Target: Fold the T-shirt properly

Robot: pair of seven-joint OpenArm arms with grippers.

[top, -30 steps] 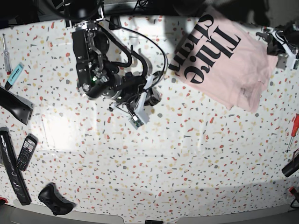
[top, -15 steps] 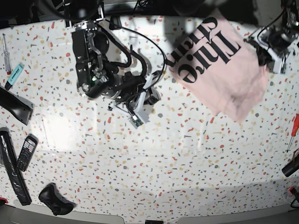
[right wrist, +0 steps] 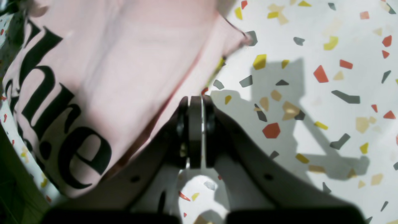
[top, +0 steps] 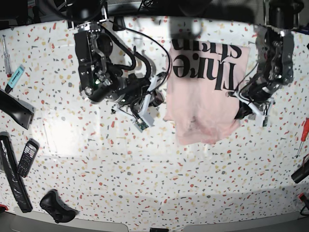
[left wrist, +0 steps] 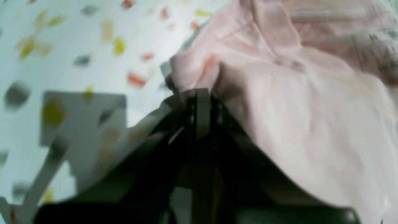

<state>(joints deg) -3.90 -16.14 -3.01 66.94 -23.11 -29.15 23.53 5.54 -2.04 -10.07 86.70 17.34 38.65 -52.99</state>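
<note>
T-shirt (top: 205, 92) lettering — base view; left gripper (left wrist: 199, 96) pinch — wrist.

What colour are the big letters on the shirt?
Black, on the pale pink T-shirt. The base view shows them best.

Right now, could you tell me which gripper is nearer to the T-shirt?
The left gripper: it is shut on the T-shirt at its edge. The right gripper is closed, empty, beside the shirt's other side, not touching.

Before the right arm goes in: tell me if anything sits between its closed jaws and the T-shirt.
Nothing visible does. Only bare table separates the right gripper from the T-shirt edge just beside it.
</note>
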